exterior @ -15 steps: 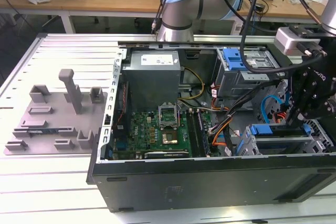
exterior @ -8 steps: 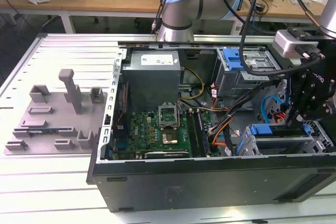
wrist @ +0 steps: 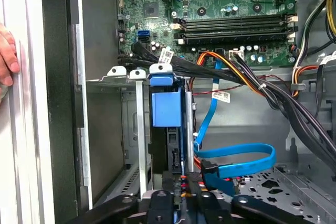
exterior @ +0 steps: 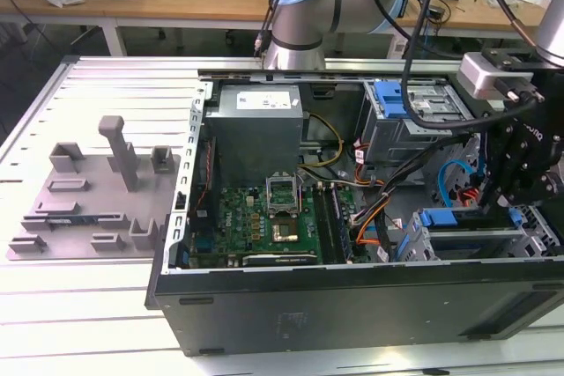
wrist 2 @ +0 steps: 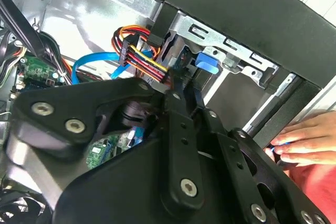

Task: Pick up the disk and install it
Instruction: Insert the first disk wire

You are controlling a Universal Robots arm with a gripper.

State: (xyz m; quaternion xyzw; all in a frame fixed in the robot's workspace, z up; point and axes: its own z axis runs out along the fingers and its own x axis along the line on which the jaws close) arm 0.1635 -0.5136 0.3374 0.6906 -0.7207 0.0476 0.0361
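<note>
Jaws [wrist: 178,195] down inside the open PC case [exterior: 352,292], at the drive cage [wrist: 134,124]; pinch state cannot be told, linkage hides the tips. The disk [wrist: 167,109], blue-railed, sits on edge in a cage slot straight ahead of the jaws, long axis running away from them into the bay. Blue SATA cable [wrist: 236,161] and a power cable bundle [wrist 2: 144,56] crowd just beside the jaws. A person's hand [wrist 2: 302,140] is over the table beside the case. Motherboard [wrist: 231,19] beyond.

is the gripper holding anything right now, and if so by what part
Cannot be told, neither whether it holds anything nor by what part. The gripper sits low in the computer case beside the blue-railed disk, but its grasp is hidden.
</note>
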